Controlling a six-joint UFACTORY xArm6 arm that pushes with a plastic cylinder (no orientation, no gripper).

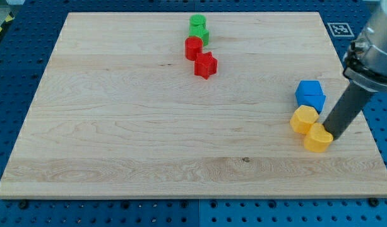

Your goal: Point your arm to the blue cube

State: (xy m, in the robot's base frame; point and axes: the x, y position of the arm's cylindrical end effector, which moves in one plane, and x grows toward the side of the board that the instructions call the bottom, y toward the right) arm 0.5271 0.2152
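Note:
The blue cube (310, 94) sits on the wooden board (149, 126) near the view's right edge. My tip (333, 133) is just below and to the right of the cube, a short gap away. It touches the upper right side of a yellow heart-shaped block (317, 139). A second yellow block (303, 118), roughly hexagonal, lies against the cube's lower left corner.
At the view's top centre stand a green block (197, 22) and a second green block (201, 34), then a red cylinder (193, 46) and a red star-shaped block (205, 64) in a tight line. A fiducial marker (339, 28) lies off the board's top right.

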